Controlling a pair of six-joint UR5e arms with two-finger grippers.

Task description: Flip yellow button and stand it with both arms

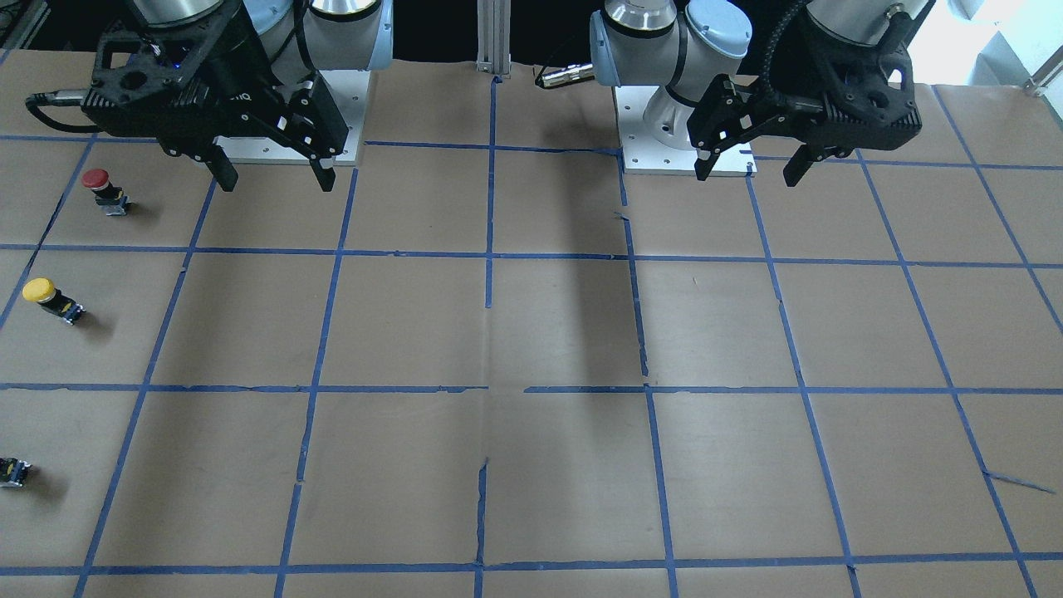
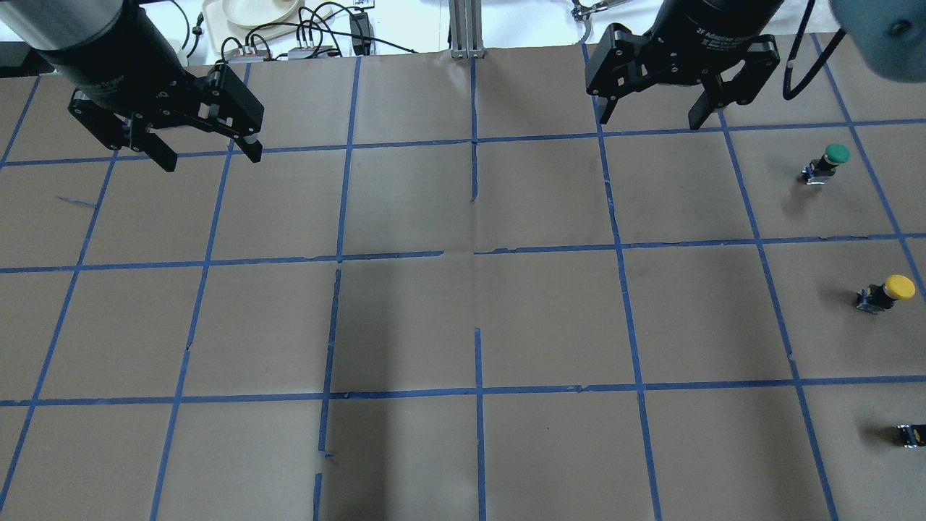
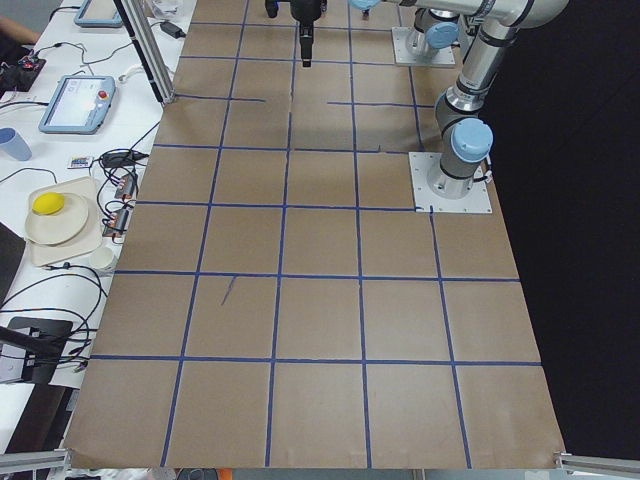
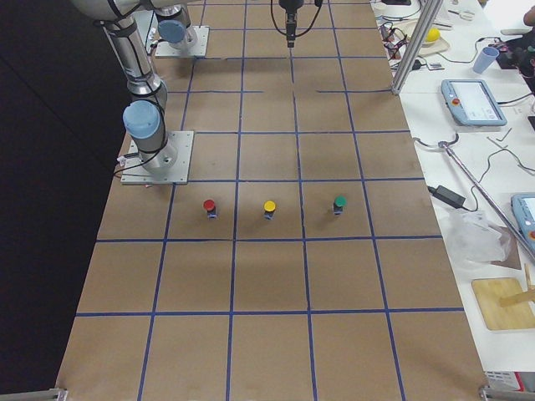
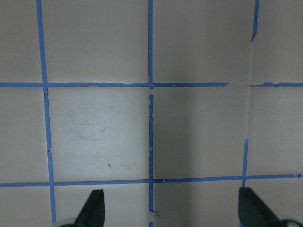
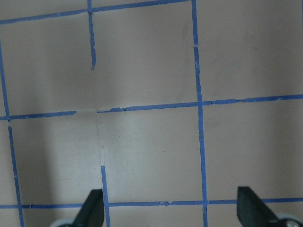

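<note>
The yellow button (image 1: 50,300) stands on the brown paper far out on the robot's right, with its yellow cap up and its black base down. It also shows in the overhead view (image 2: 887,292) and in the exterior right view (image 4: 269,208). My right gripper (image 1: 272,176) hangs open and empty above the table near its base, well away from the button. It shows in the overhead view (image 2: 651,121) and its own wrist view (image 6: 173,210). My left gripper (image 1: 751,170) hangs open and empty on the other side (image 2: 206,155), seeing only bare paper (image 5: 173,210).
A red button (image 1: 101,188) stands on the robot side of the yellow one. A green button (image 2: 829,161) stands on the far side. All three line up in the exterior right view. Blue tape lines grid the brown paper (image 2: 470,318). Side tables hold cables, tablets and plates.
</note>
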